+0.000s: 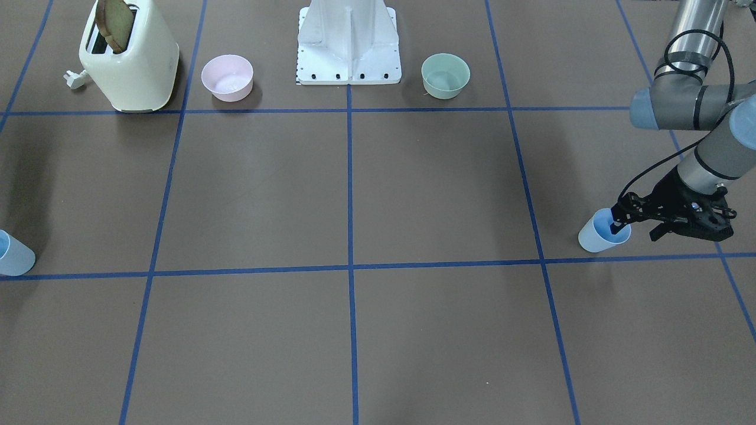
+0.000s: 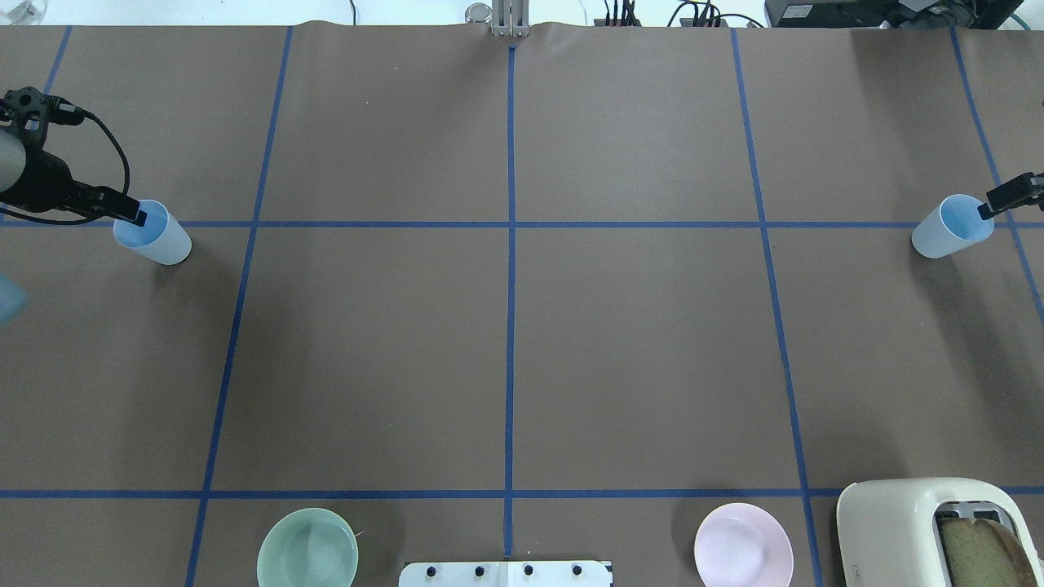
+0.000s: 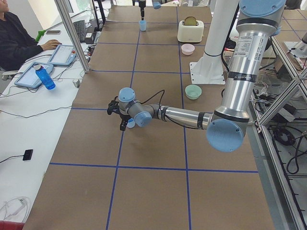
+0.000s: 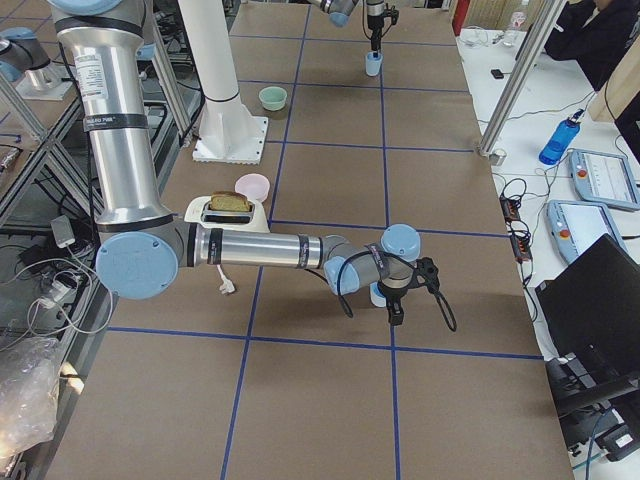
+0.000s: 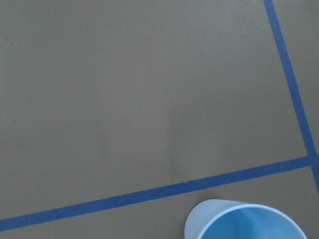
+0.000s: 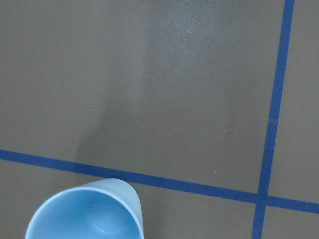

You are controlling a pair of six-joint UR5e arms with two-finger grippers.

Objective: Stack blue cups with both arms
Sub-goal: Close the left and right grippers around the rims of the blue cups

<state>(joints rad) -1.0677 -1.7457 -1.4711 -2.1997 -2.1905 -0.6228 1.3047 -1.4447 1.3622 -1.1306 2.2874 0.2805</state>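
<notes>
Two pale-blue cups stand upright far apart on the brown table. One cup [image 2: 155, 234] is at the far left of the overhead view and also shows in the front view [image 1: 602, 231] and the left wrist view [image 5: 244, 221]. My left gripper [image 1: 638, 229] is open over its rim, with one finger [image 2: 137, 216] inside the cup and the other outside. The other cup [image 2: 950, 228] is at the far right, also in the front view [image 1: 12, 254] and the right wrist view [image 6: 84, 211]. My right gripper [image 2: 997, 202] has one finger dipped inside that cup and looks open.
A mint-green bowl [image 2: 307, 548], a pink bowl [image 2: 743, 545] and a cream toaster [image 2: 938, 530] with toast stand along the robot's side, either side of the white pedestal base [image 2: 506, 573]. Blue tape lines grid the table. An operator [image 3: 19, 33] sits at the side desk.
</notes>
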